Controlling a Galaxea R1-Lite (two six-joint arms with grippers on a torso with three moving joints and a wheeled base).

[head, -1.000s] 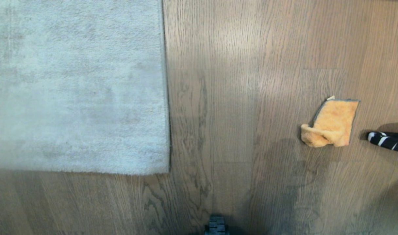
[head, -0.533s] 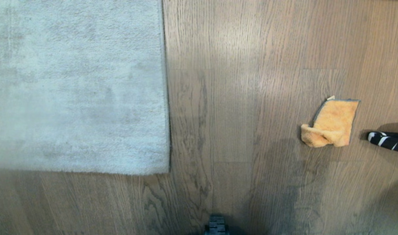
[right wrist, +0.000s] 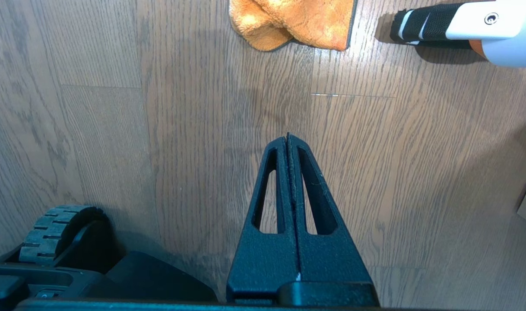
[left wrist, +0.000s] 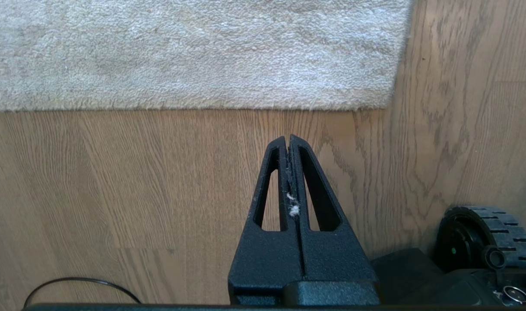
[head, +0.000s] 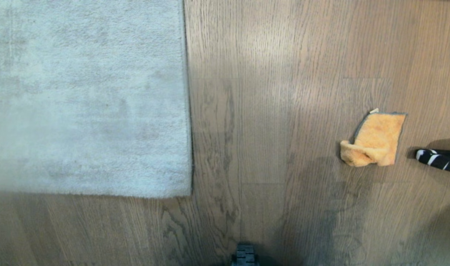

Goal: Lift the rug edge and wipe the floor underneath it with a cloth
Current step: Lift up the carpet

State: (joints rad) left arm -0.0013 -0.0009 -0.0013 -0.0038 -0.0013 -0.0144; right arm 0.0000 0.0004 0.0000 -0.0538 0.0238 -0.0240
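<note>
A pale grey rug [head: 84,96] lies flat on the brown plank floor [head: 254,111] at the left, its rug edge [head: 188,111] running straight up the head view to a near corner. The orange-yellow cloth [head: 374,138] lies crumpled on the floor at the right. Neither arm shows in the head view. My left gripper [left wrist: 287,138] hangs shut above bare floor [left wrist: 116,172] just short of the rug's near border [left wrist: 181,106], with a bit of white lint between its fingers. My right gripper [right wrist: 287,136] is shut and empty, well short of the cloth [right wrist: 295,21].
A black-and-white striped handle with a white body [head: 439,159] lies on the floor just right of the cloth [right wrist: 453,26]. My base's wheels [left wrist: 479,235] [right wrist: 60,233] sit near each gripper. A thin black cable [left wrist: 81,287] loops on the floor.
</note>
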